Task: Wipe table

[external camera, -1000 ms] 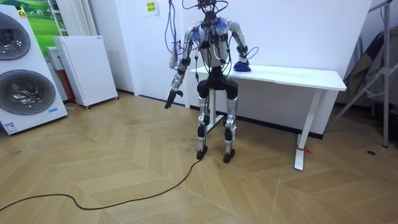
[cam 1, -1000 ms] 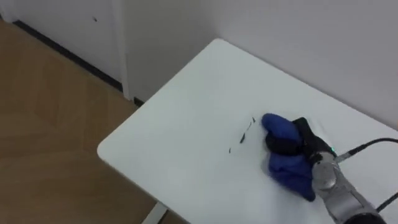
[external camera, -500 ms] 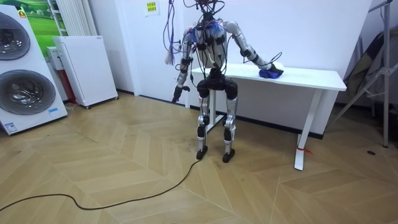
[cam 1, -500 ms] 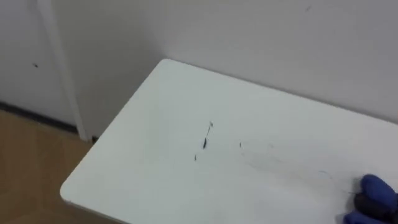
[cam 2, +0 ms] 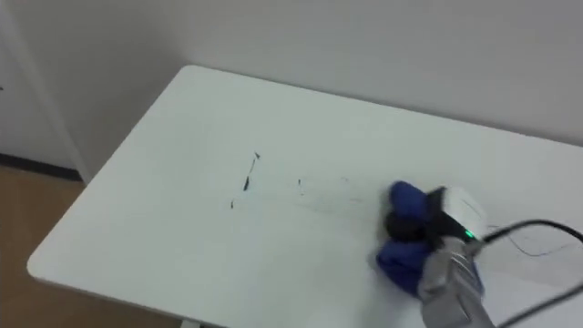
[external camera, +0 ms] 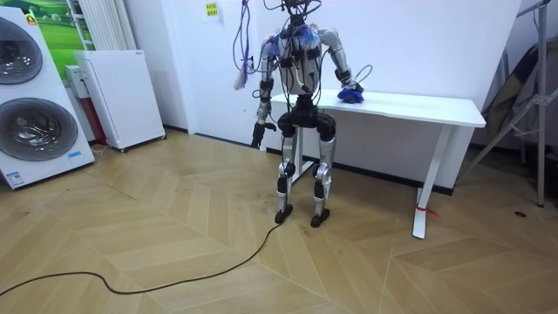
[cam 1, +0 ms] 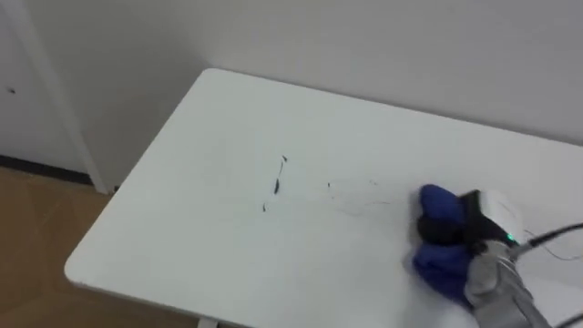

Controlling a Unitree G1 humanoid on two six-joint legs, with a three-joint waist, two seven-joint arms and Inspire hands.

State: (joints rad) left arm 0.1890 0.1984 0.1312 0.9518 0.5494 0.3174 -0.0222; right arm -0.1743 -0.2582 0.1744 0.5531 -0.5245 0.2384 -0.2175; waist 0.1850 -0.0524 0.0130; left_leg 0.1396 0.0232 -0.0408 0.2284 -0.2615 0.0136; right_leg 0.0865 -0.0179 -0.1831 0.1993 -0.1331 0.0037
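Note:
A white table [cam 1: 200, 137] stands against the wall, and I stand at its left end. A short dark mark [cam 1: 278, 182] lies near the table's middle, with faint smears [cam 1: 360, 196] to its right. My right hand [cam 1: 444, 228] rests on a blue cloth [cam 1: 437, 202] to the right of the smears, its dark fingers curled over the cloth. The right eye view has the same cloth [cam 2: 404, 198] and mark [cam 2: 248, 178]. In the room view my left hand [external camera: 258, 135] hangs beside my hip, away from the table.
The table's left edge and near corner [cam 1: 77, 269] drop to wooden floor. A wall runs right behind the table. In the room view, washing machines [external camera: 30, 105] and a white cabinet [external camera: 122, 96] stand at the left and a tripod [external camera: 523, 105] at the right.
My right hand swept the cloth far to the right, then brought it back left toward the smears. The left arm swung in closer to my body. The eye views shifted.

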